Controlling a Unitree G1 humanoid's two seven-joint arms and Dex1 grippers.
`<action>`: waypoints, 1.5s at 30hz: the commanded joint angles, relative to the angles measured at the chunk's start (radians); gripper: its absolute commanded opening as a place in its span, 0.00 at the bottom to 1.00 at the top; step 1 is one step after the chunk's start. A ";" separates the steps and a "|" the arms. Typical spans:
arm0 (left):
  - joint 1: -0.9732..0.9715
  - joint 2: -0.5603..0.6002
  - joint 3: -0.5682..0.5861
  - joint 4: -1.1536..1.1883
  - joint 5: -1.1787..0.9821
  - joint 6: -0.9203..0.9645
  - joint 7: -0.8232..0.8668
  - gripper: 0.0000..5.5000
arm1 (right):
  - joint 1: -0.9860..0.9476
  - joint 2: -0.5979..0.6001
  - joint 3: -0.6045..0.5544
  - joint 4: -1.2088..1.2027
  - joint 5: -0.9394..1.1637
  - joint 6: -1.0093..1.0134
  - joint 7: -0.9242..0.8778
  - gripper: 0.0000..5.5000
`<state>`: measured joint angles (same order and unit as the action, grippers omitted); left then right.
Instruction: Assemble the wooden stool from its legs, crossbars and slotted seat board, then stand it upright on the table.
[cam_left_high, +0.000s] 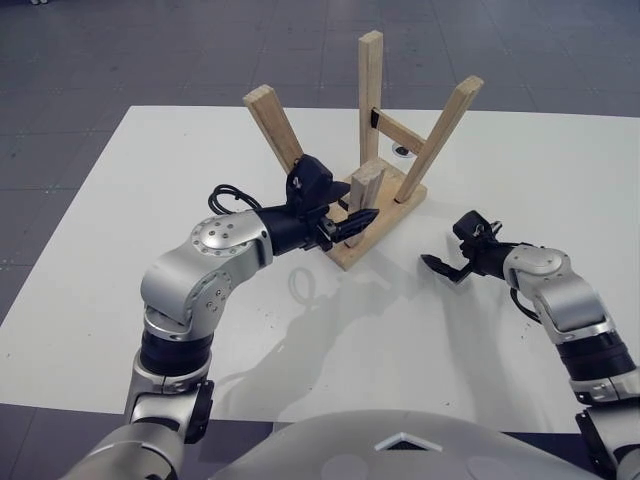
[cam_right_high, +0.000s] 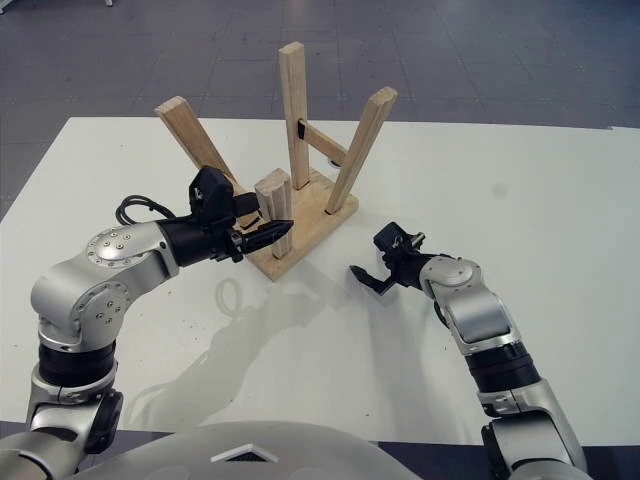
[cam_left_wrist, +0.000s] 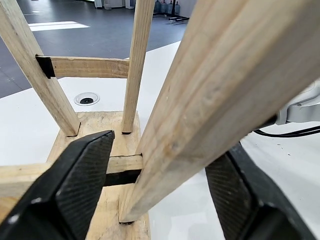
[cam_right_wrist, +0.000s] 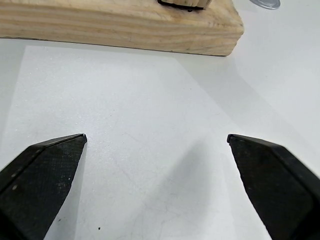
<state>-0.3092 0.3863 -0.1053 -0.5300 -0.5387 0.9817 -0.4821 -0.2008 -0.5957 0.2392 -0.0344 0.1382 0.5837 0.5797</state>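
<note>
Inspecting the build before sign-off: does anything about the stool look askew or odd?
The stool stands upside down, seat board flat on the table, legs up. The legs splay at about equal angles. No damage visible.

Lab hall: white table (cam_left_high: 100, 250), grey floor (cam_left_high: 100, 50)

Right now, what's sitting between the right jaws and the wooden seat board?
Nothing, just bare white table between the open right jaws and the seat board. The right wrist view shows it best; the head views agree.
</note>
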 joint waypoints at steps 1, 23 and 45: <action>-0.010 -0.015 0.017 0.005 -0.017 0.016 0.020 0.44 | 0.026 0.005 0.007 0.040 -0.028 0.014 0.006 0.95; -0.099 0.483 0.028 0.429 0.019 -0.415 -0.778 0.23 | -0.162 -0.374 -0.355 -0.119 0.499 0.179 0.726 0.95; -0.131 0.455 -0.023 0.480 0.014 -0.436 -0.912 0.23 | -0.300 -0.173 -0.157 -0.056 0.541 0.296 0.661 0.62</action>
<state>-0.4624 0.8512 -0.1105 -0.0567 -0.5382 0.5378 -1.3863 -0.4980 -0.7725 0.0735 -0.0889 0.6722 0.8554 1.2510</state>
